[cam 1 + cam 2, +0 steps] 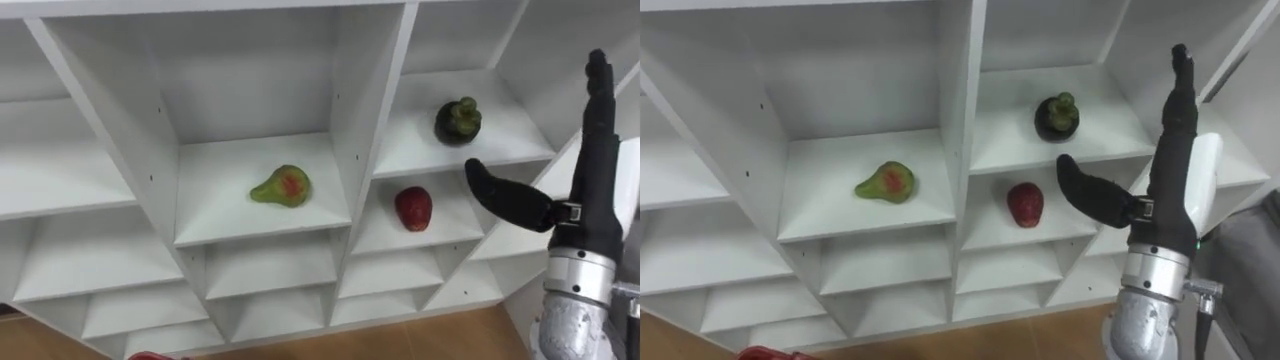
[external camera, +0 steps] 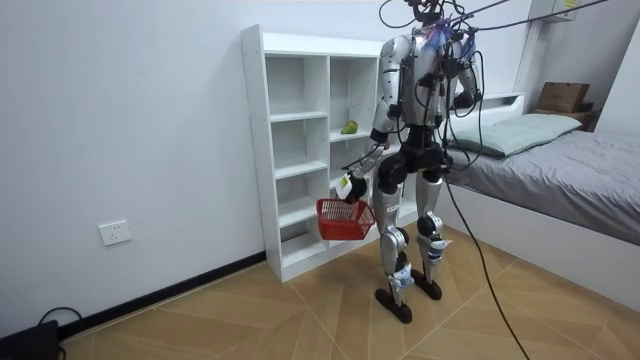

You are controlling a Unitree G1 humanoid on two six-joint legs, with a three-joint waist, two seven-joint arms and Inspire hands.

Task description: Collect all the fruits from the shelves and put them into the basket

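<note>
Three fruits lie in the white closet [image 1: 340, 110]. A green pear with a red blush [image 1: 282, 187] sits in the middle compartment. To its right, a dark round fruit with a green top [image 1: 458, 120] rests on the upper shelf and a red fruit [image 1: 413, 208] on the shelf below. My right hand [image 1: 592, 190] is raised in front of the right compartments, open, fingers straight up and thumb pointing left toward the red fruit, touching nothing. In the room view my left hand [image 2: 346, 186] hangs low, shut on the handle of a red basket [image 2: 345, 220].
I stand close in front of the closet [image 2: 290, 150], facing it. A bed [image 2: 560, 170] is behind me at the room view's right, with a cardboard box [image 2: 563, 96] beyond it. A sliver of the red basket [image 1: 150, 355] shows at the lower edge.
</note>
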